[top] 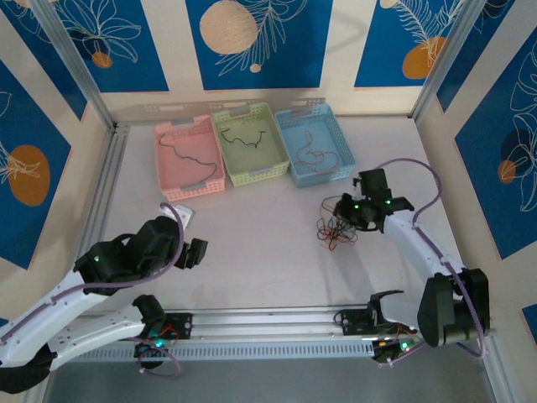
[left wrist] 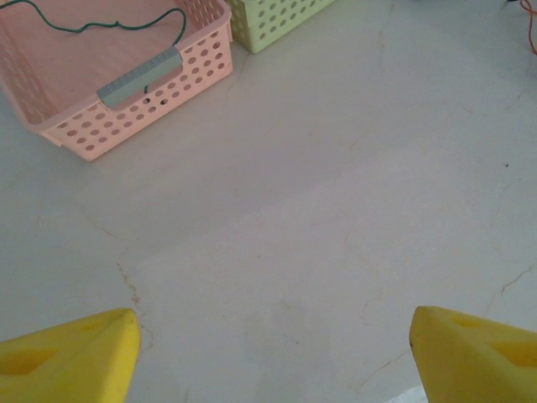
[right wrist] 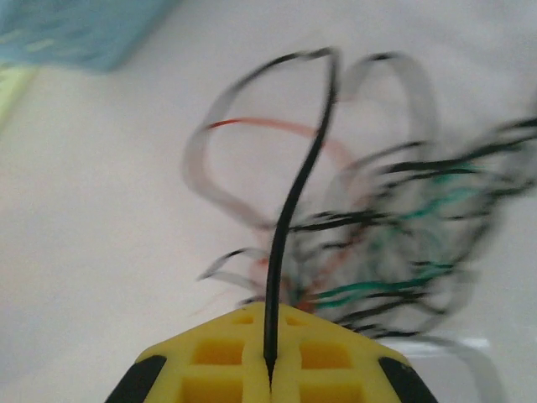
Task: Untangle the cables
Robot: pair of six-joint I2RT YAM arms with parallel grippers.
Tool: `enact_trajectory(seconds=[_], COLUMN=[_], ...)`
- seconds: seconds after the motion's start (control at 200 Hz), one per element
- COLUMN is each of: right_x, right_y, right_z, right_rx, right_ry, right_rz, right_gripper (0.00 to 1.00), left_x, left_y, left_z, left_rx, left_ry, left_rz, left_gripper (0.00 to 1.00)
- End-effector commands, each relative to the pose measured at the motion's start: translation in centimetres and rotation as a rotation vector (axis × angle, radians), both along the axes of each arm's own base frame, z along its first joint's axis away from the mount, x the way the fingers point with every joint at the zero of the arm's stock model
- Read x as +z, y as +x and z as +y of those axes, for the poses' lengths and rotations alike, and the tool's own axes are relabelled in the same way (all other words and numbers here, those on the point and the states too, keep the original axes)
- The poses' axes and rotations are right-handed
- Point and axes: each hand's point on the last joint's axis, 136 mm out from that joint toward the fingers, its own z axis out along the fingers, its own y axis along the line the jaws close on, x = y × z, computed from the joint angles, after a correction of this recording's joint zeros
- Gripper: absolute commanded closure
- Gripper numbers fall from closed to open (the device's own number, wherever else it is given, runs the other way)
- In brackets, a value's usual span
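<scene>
My right claw [top: 346, 210] is pinched tight on one black cable [right wrist: 294, 210]. The cable comes up from the crack between my yellow fingers [right wrist: 218, 361] and bends over like a hook at the top.

Just past it are the other cables [top: 336, 228], all mixed up in a small messy ball. They are very thin strings, black, red, orange and green, with loops sticking out. Up close they look blurry. The ball sits on the desk [top: 252, 243], near its right edge, about halfway between the near and far edges.

My left claw [left wrist: 273, 336] has its fingers wide apart with nothing between them. It hangs over bare desk on the left side, in front of the pink basket.

Along the far edge stand a pink basket [top: 193, 191], a green basket [top: 252, 175] and a blue basket [top: 323, 175], side by side. Each has one thin cable in it. The one in the pink basket is a dark green cable [left wrist: 126, 21].
</scene>
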Motion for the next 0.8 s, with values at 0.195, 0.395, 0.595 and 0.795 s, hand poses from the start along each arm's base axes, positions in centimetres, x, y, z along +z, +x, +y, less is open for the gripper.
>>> enact_trajectory(seconds=[0.195, 0.395, 0.595, 0.795], right_x=[8.1, 12.2, 6.7, 0.5], right_y=[-4.7, -5.4, -1.9, -1.2], right_z=[16.9, 17.9, 11.7, 6.6], right_rx=[0.576, 0.604, 0.35, 0.189], right_ry=[0.123, 0.197, 0.227, 0.11], right_rz=[-0.185, -0.321, -0.209, -0.081], right_gripper=[1.0, 1.0, 1.0, 1.0], left_x=[-1.7, -3.1, -4.3, -6.4], left_y=[0.5, 0.4, 0.2, 0.6], left_z=[-5.1, -5.4, -6.1, -8.1], left_rx=[-0.046, -0.028, -0.041, -0.069], left_ry=[-0.211, -0.259, -0.272, -0.275], left_rz=[0.078, 0.097, 0.126, 0.184], left_gripper=[0.17, 0.18, 0.17, 0.18])
